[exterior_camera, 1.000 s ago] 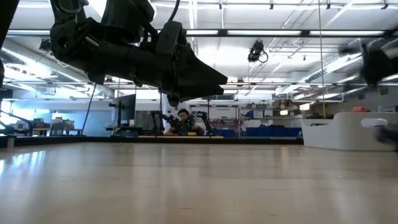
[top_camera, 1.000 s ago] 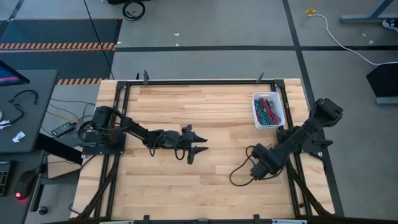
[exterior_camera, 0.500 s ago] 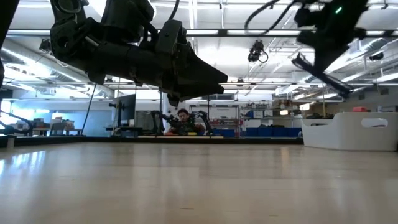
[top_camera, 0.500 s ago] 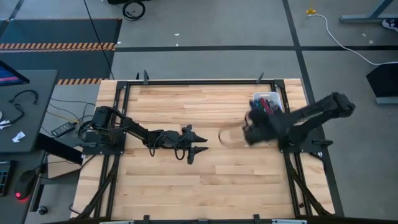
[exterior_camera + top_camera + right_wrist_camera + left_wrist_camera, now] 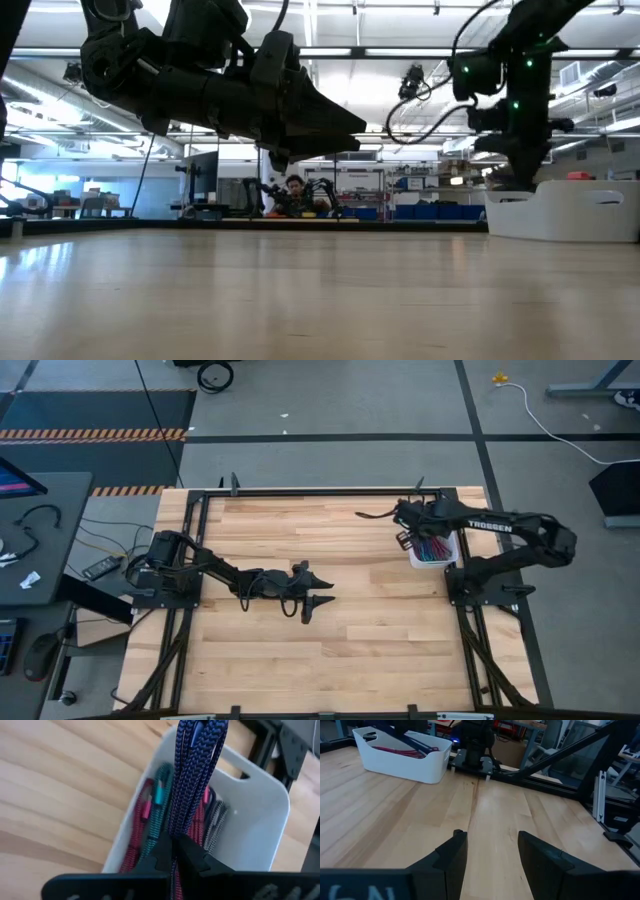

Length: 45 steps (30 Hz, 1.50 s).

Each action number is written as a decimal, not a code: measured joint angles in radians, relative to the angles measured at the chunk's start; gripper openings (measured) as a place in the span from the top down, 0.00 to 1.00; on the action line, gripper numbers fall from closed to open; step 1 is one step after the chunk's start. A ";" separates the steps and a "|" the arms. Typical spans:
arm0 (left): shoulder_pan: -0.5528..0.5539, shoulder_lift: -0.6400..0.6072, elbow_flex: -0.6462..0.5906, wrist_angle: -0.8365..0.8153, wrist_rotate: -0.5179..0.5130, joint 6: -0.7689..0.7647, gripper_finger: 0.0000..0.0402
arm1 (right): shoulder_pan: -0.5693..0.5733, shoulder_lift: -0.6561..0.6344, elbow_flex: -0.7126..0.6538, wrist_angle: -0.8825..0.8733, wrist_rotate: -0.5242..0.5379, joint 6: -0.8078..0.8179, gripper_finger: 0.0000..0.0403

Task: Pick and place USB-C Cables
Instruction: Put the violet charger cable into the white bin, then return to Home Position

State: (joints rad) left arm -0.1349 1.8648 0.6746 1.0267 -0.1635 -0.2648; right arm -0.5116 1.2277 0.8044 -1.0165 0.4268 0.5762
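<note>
The left gripper hangs just over the middle of the wooden tabletop, fingers spread apart with nothing between them. Farther back, the right gripper is pinched tight on a purple braided cable, holding it over the white bin at the tabletop's far right corner. The rest of the cables, red, teal and grey ones, lie piled inside that bin. A person sits way off in the room behind.
</note>
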 joint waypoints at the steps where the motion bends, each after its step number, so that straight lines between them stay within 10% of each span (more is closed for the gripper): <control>1: 0.000 0.000 0.000 0.000 0.000 -0.008 0.55 | -0.010 0.002 -0.011 0.007 -0.003 -0.001 0.97; 21: 0.003 -0.097 0.000 -0.038 -0.001 0.000 0.55 | -0.096 -0.032 0.031 -0.020 -0.183 -0.037 0.71; 33: -0.042 -0.608 0.000 -0.624 -0.274 0.140 0.55 | 0.385 -0.495 -0.046 0.068 -0.068 -0.030 0.69; 45: -0.044 -1.049 0.000 -1.050 -0.288 0.134 0.59 | 0.687 -0.975 -0.438 0.621 -0.292 -0.261 0.78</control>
State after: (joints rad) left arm -0.1791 0.8163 0.6746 -0.0237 -0.4518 -0.1312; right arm 0.1758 0.2522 0.3664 -0.3956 0.1344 0.3152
